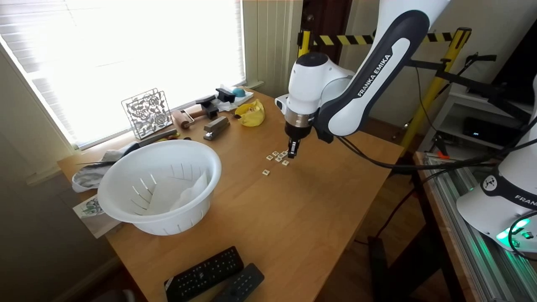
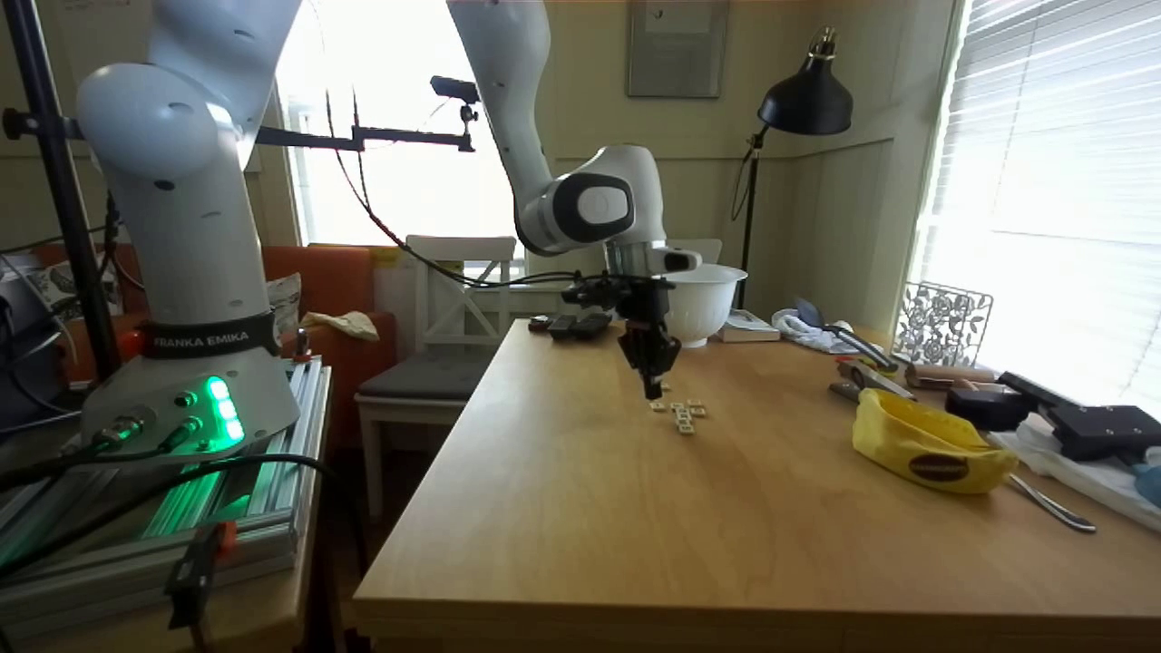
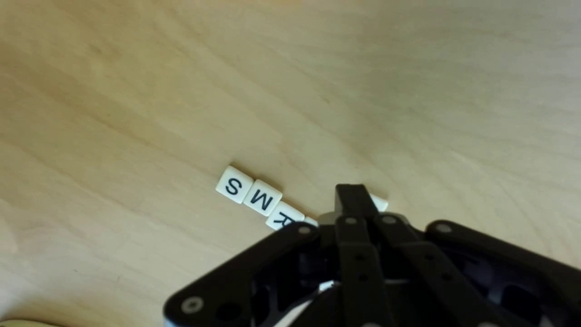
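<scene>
My gripper (image 3: 352, 193) points down with its fingertips together, and nothing shows between them. It is above the table beside small white letter tiles, in both exterior views (image 1: 292, 155) (image 2: 653, 390). In the wrist view an S tile (image 3: 234, 184), an M tile (image 3: 263, 198) and a partly covered R tile (image 3: 283, 216) lie in a slanting row left of the fingertips. Another tile (image 3: 379, 202) shows partly behind the fingertips on the right. The fingers hide other tiles. In an exterior view the tiles form a cluster (image 1: 278, 159), with a lone tile (image 1: 266, 172) apart from it.
A white slotted bowl (image 1: 126, 212) with white sheets inside stands on the wooden table (image 1: 310, 209). Two black remotes (image 1: 205, 272) lie near it. A stapler (image 1: 216, 127), yellow banana pouch (image 2: 925, 444), metal rose-pattern holder (image 1: 147, 114) and black devices (image 2: 1102, 431) line the window side.
</scene>
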`<state>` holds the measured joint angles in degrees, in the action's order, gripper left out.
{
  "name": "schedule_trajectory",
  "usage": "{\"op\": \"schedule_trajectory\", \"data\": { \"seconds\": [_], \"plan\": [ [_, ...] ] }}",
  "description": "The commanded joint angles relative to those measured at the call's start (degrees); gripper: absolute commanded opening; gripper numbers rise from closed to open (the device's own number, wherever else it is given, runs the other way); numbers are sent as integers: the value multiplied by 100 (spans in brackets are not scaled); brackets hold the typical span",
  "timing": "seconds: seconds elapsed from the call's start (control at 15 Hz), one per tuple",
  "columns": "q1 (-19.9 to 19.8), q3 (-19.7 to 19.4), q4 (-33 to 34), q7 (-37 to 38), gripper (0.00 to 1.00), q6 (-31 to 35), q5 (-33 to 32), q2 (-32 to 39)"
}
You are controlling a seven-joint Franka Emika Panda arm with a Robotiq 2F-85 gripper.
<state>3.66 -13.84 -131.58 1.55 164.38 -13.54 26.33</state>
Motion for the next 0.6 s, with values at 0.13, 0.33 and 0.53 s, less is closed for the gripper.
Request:
{"op": "schedule_trajectory", "data": {
  "seconds": [0.13,0.33,0.53],
  "plan": [
    [166,-209,15,128,0,142,-318,8],
    [319,-432,0,8,0,252,-729,14],
    [242,-394,-10,-292,0,455,-1039,55]
  ]
}}
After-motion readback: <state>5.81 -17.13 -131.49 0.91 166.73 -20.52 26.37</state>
